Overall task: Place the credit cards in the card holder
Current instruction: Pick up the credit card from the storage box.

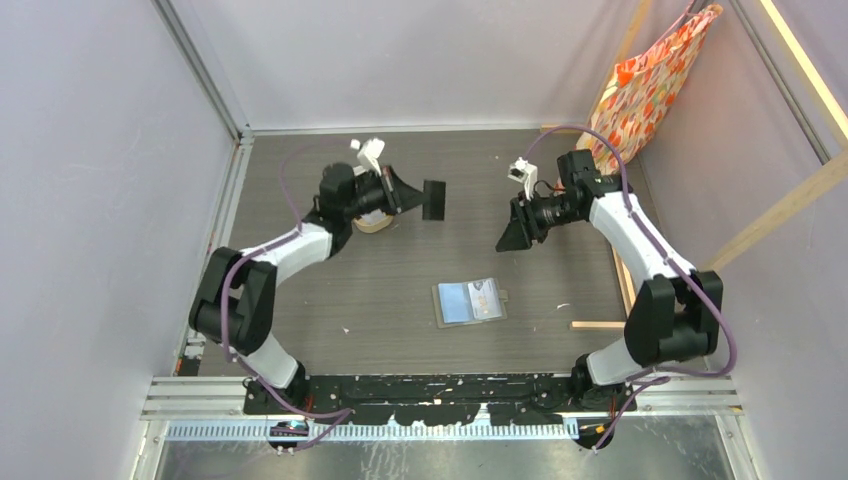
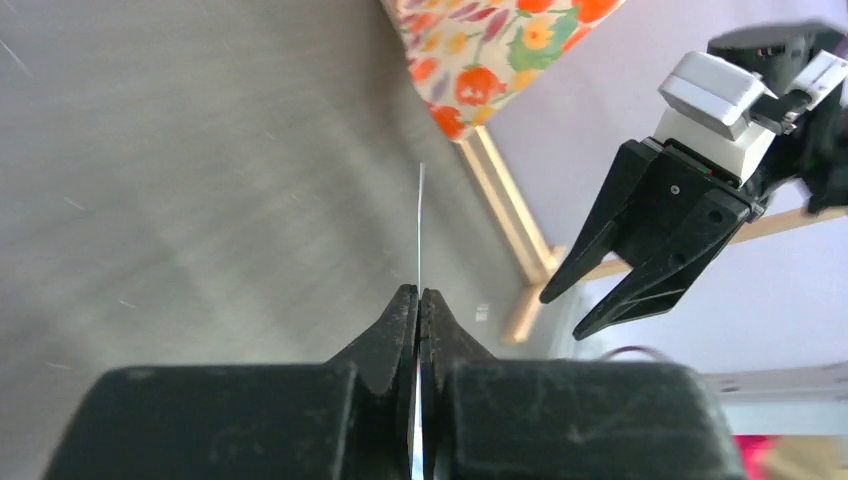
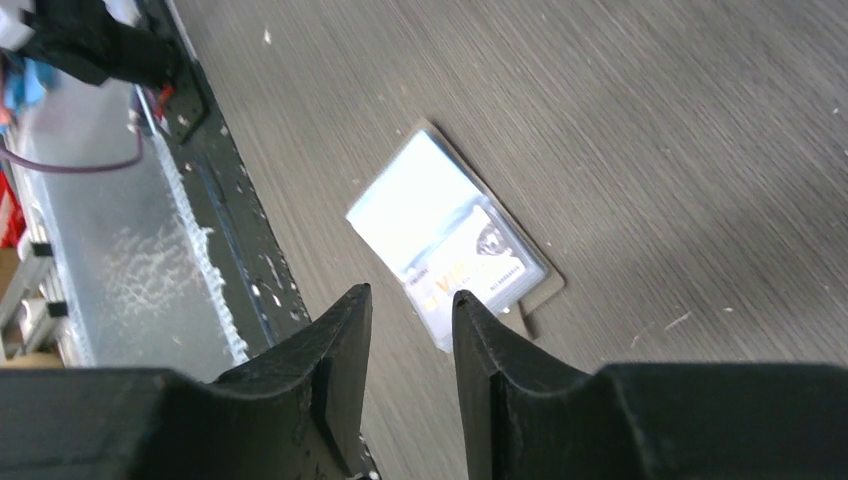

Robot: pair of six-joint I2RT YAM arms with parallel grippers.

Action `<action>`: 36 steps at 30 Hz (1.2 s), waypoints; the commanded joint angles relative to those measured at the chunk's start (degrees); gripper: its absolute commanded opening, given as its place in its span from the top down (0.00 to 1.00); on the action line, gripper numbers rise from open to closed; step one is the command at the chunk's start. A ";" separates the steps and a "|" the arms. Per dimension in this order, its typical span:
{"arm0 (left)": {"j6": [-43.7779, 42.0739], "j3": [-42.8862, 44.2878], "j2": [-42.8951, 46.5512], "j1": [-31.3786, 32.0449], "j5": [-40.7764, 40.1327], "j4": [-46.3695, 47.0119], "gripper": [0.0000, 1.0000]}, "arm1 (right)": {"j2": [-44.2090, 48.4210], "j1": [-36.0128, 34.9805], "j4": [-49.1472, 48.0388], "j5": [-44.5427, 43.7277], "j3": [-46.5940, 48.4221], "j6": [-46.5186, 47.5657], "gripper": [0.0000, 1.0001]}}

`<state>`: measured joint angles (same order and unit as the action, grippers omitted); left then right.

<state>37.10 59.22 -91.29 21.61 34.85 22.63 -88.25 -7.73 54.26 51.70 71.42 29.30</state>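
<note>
The card holder [image 1: 470, 301] lies open on the table near the middle, clear bluish sleeves up, with a pale card showing inside [image 3: 455, 250]. My left gripper [image 1: 415, 199] is raised at the back left and is shut on a black credit card [image 1: 434, 200]; the left wrist view shows that card edge-on as a thin line [image 2: 420, 225] rising from the closed fingertips. My right gripper [image 1: 508, 240] hangs at the back right, open with nothing between its fingers [image 3: 345, 340], above and behind the card holder.
A tan tray [image 1: 375, 222] sits partly hidden under the left arm. A flowered bag [image 1: 655, 85] hangs at the back right beside a wooden frame. A wooden foot of the frame lies on the table at the right.
</note>
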 commanded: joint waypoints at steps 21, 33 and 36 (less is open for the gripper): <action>39.62 -16.82 -9.39 12.96 -4.58 59.37 0.99 | 10.84 -0.12 -58.90 12.43 -17.89 -68.41 0.50; 39.86 -17.99 -9.33 14.48 -9.58 59.37 0.99 | 9.99 -1.16 -60.50 13.07 -18.47 -69.14 0.70; 40.06 -17.92 -9.59 15.31 -10.87 59.37 1.00 | 9.85 -1.38 -60.59 13.14 -18.44 -69.11 0.73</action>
<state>76.79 40.88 -100.84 35.70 26.92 77.80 -78.39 -8.54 -3.49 63.44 52.69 -39.22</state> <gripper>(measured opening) 0.010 0.292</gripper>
